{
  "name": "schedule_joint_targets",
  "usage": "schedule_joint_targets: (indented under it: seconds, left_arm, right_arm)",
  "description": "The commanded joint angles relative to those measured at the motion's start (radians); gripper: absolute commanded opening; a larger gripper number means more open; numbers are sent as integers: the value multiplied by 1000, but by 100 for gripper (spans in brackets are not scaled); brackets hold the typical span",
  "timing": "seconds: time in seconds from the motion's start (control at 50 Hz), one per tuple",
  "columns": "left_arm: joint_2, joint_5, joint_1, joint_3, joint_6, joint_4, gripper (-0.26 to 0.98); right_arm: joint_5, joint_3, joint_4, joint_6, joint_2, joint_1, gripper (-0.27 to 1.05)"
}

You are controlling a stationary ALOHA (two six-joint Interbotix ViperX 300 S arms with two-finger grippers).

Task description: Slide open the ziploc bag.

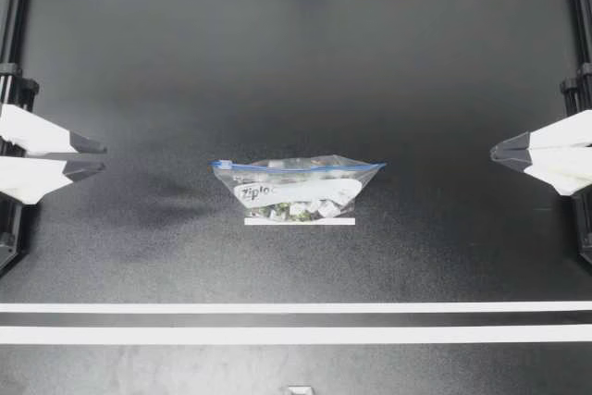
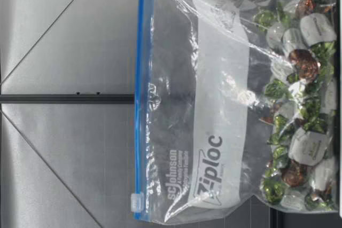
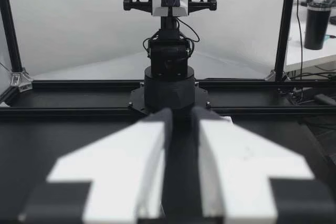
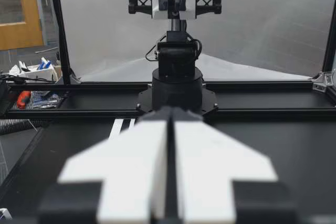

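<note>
Step in hand: approach, with no contact made yet. The ziploc bag (image 1: 296,187) stands at the centre of the worktop (image 1: 296,62), on the far side of a short white tape strip (image 1: 299,221) and well apart from both arms. The left tool (image 1: 104,157) hovers at the left edge of the worktop with its fingers slightly spread. The left wrist view shows a narrow gap between them, and they hold nothing. The right tool (image 1: 493,153) hovers at the right edge with its fingers pressed together, also empty. The low view shows the bag upright, with wrapped sweets (image 2: 299,105) filling its base and the blue zip track (image 2: 140,89) running along its top, apparently sealed along its full length. The slider (image 1: 222,165) sits at the left end of the track. The next move probably calls for both tools to close in on the top edge of the bag. One anchors the film beside the track; the other pinches the slider and draws it toward the right end. The right tool must spread before it can grip. An unanchored bag is likely to tip or drag along with the slider.
</note>
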Motion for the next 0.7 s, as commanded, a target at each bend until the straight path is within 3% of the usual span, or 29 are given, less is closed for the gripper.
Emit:
schedule_joint_targets:
  seconds: [0.0, 0.18, 0.38, 0.5, 0.68]
  left_arm:
    - [17, -2, 12, -14, -5, -8, -13]
    - [41, -3, 12, -17, -3, -11, -15]
    - [100, -20, 17, 40, 15, -12, -15]
    - [166, -28, 58, 72, 0, -23, -15]
    - [272, -97, 95, 107, 5, -92, -14]
  right_arm:
    - [-9, -9, 0, 2, 5, -8, -17]
    - [-18, -5, -2, 0, 11, -6, -18]
    - [-92, -17, 0, -6, 55, -8, -18]
    - [-198, -51, -2, -6, 144, -25, -18]
    - [-244, -137, 0, -6, 324, -66, -18]
